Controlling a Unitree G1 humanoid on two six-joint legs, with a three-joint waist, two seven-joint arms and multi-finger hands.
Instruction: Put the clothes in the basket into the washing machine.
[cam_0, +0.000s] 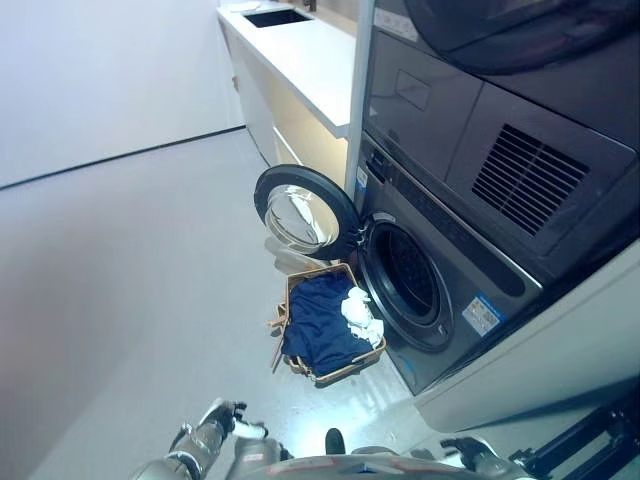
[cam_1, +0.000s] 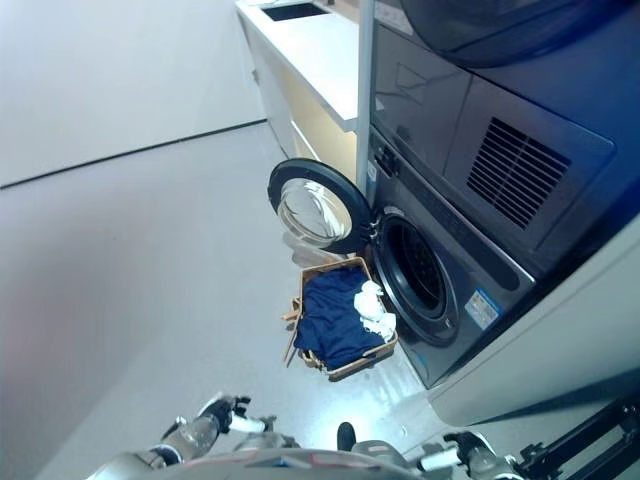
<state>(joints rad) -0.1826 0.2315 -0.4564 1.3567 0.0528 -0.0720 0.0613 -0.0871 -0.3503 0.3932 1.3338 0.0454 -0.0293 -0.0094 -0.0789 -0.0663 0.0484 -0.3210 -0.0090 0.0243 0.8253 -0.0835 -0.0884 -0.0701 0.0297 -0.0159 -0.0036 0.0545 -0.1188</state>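
Note:
A brown wicker basket (cam_0: 347, 371) stands on the floor right in front of the dark grey washing machine (cam_0: 470, 275). It holds dark blue clothes (cam_0: 318, 328), with a white cloth (cam_0: 360, 312) on top at the side nearest the machine. The machine's round door (cam_0: 300, 212) is swung open to the left, and the drum opening (cam_0: 408, 280) is dark. My left hand (cam_0: 218, 422) shows low at the bottom edge, well short of the basket, with relaxed fingers holding nothing. Only a small part of my right hand (cam_1: 466, 457) appears at the bottom right.
A second dark appliance (cam_0: 500, 130) is stacked on the washing machine. A white counter (cam_0: 305, 55) with a sink (cam_0: 275, 17) runs along the wall behind it. A white panel (cam_0: 545, 370) flanks the machine on the near side. Grey floor (cam_0: 130, 280) spreads to the left.

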